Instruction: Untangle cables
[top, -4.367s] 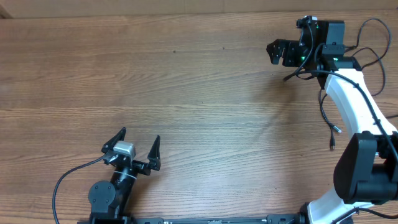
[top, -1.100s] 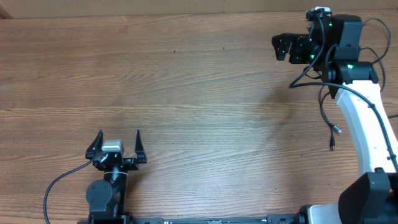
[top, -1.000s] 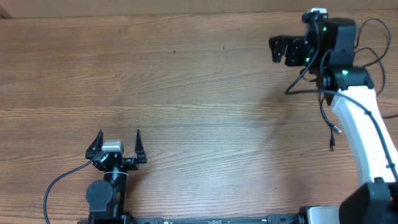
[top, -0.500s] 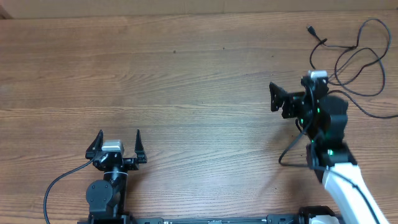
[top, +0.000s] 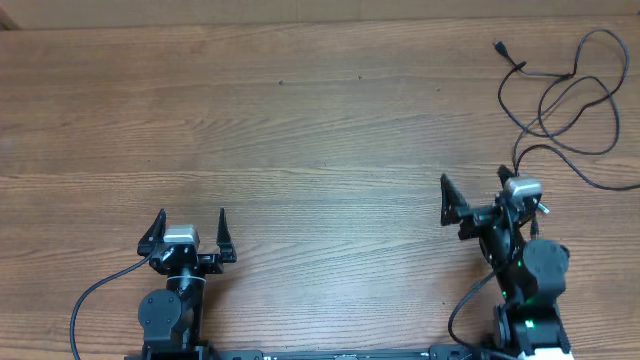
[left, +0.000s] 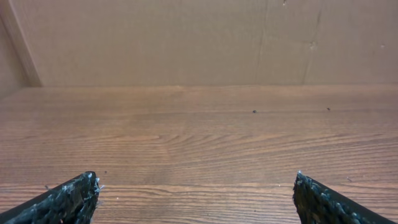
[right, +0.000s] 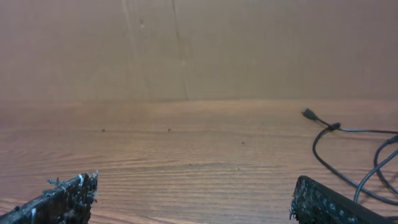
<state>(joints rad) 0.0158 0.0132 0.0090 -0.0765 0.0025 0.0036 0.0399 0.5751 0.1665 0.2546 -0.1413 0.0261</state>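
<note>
Wood-grain table (top: 300, 130) fills the overhead view, and the wrist cameras show a plain brown cardboard wall (left: 186, 37) behind its far edge. The cables (top: 545, 73) lie in the far right corner as loose, thin black loops. A small plug points toward the back edge, and several strands cross one another without forming a tight knot. One strand trails down toward the right arm, and it cannot be told whether it touches the arm. The left gripper (top: 190, 215) sits low at the near edge on the left, well apart from the cables. Its jaws are spread wide, with only bare wood between them. The right gripper (top: 490, 198) sits at the near edge on the right, just below the loops. Its jaws are also spread fully and hold nothing. The right wrist camera shows the plug and a curve of cord ahead and to its right. The left arm looks tucked into a resting pose and the right arm is still drawing back, which suggests the cords were laid out there deliberately, either finished or waiting for another pull.
</note>
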